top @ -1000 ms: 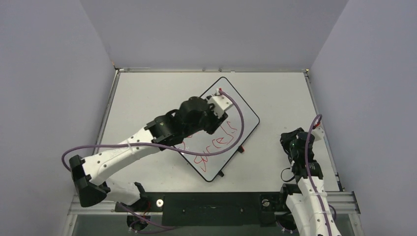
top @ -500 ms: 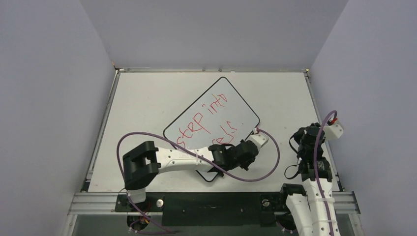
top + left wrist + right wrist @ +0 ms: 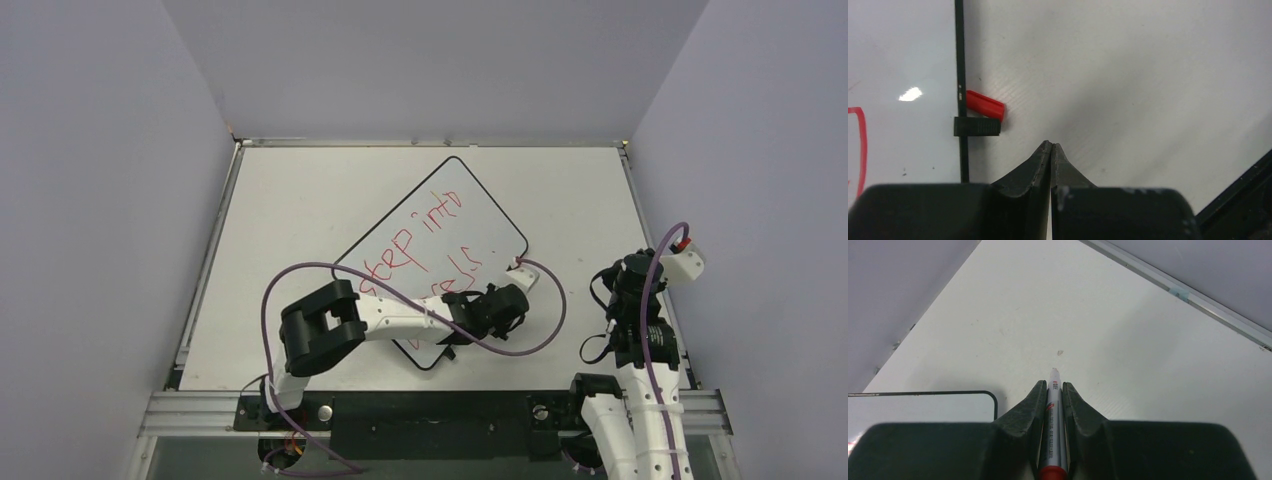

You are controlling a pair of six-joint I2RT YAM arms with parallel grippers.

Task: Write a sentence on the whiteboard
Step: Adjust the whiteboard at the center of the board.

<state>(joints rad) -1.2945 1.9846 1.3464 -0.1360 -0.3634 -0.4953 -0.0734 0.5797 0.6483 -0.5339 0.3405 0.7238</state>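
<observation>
The whiteboard (image 3: 478,212) lies tilted mid-table, with the sentence (image 3: 418,243) in red marker on it in two lines; my left arm covers the lower line's near end. My left gripper (image 3: 492,312) hangs shut and empty just off the board's near right edge. In the left wrist view its fingertips (image 3: 1051,145) meet over bare table beside the whiteboard (image 3: 903,60). My right gripper (image 3: 627,270) is at the table's right side, shut on a grey, uncapped marker (image 3: 1052,420). The marker's tip pokes past the gripper (image 3: 1053,386), and the whiteboard (image 3: 918,407) corner shows to the left.
A red marker cap (image 3: 985,104) lies on the table against the board's frame, next to a black foot (image 3: 977,126). The grey tabletop (image 3: 300,220) has a metal rim at its sides, walls behind, and a black rail (image 3: 430,412) in front.
My left arm has pulled back from over the board's far end to its near right edge, uncovering the lettering, and its gripper has shut. My right arm shifted slightly right with the marker.
</observation>
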